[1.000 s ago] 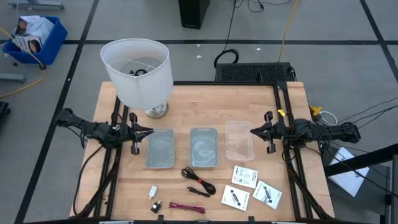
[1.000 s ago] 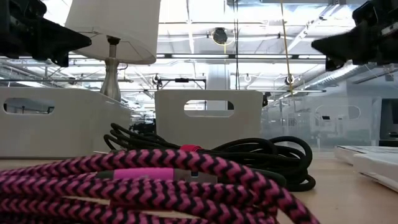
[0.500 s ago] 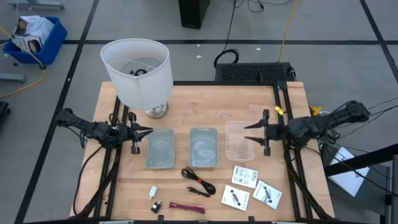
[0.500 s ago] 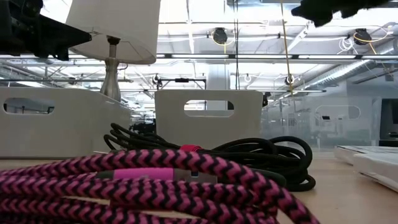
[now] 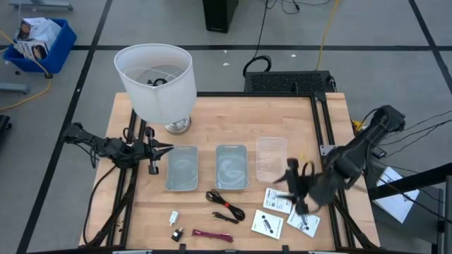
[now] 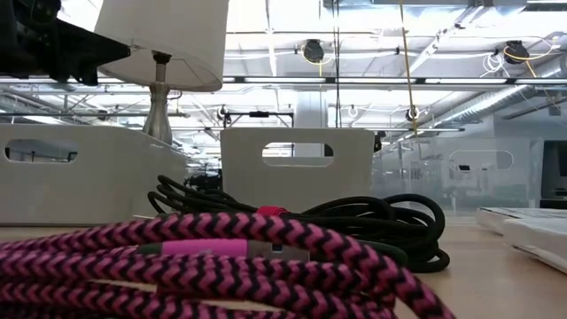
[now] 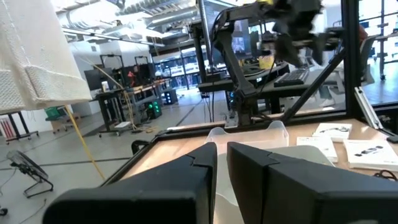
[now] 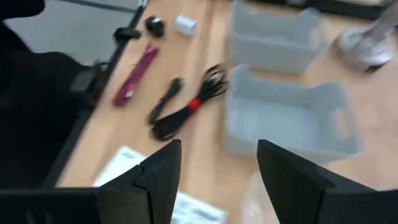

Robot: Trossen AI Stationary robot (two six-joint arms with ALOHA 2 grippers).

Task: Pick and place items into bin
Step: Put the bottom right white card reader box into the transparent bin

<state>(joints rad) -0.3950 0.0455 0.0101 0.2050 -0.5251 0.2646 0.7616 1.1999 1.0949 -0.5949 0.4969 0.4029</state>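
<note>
Right gripper (image 5: 295, 189): fingers spread, empty, above small flat white printed packets (image 5: 277, 200) at table's four o'clock.
Left gripper (image 5: 157, 151): clenched, empty, nine o'clock.

We see the left arm reaching in high above the table from the left edge, stretched toward the middle, its left gripper (image 5: 157, 149) pointing inward with the two fingers (image 7: 186, 180) pressed nearly together, only a thin slit between them. Over on the other side, the right arm reaches in from the right edge, elbow raised high out past the table's side, forearm angled down and inward toward the front right part of the table. The right gripper (image 5: 296, 189) hangs there blurred, its fingers (image 8: 155, 171) spread wide apart with a clear gap between them, holding nothing
</note>
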